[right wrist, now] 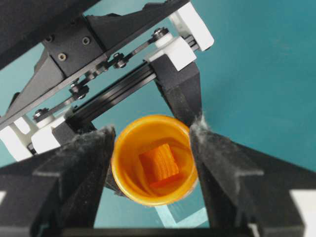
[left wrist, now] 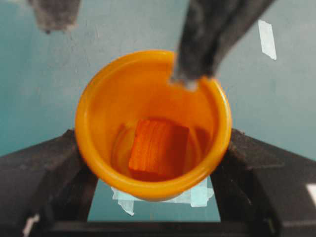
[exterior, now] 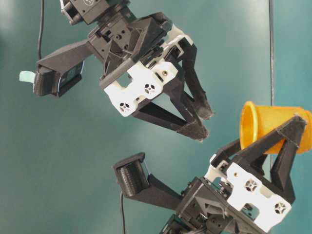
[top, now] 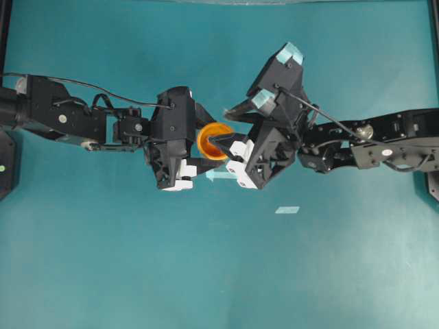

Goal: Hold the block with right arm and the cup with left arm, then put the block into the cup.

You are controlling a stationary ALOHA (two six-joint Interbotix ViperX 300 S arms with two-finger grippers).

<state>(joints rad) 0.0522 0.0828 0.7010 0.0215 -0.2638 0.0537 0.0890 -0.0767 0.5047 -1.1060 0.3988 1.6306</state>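
Cup (exterior: 273,127) is held upright in your left gripper (exterior: 287,146), its round mouth turned upward. Inside it, down on the bottom, you can see the block (left wrist: 159,148), free of any finger. Your left jaws clamp the cup's wall from both sides. Your right gripper (right wrist: 150,148) stands spread wide and holds nothing; seen from its own wrist, its two fingers frame the cup's rim, and one fingertip (left wrist: 190,79) hangs just over that rim. Below the cup, pale tape (left wrist: 197,197) marks the teal table (top: 206,274).
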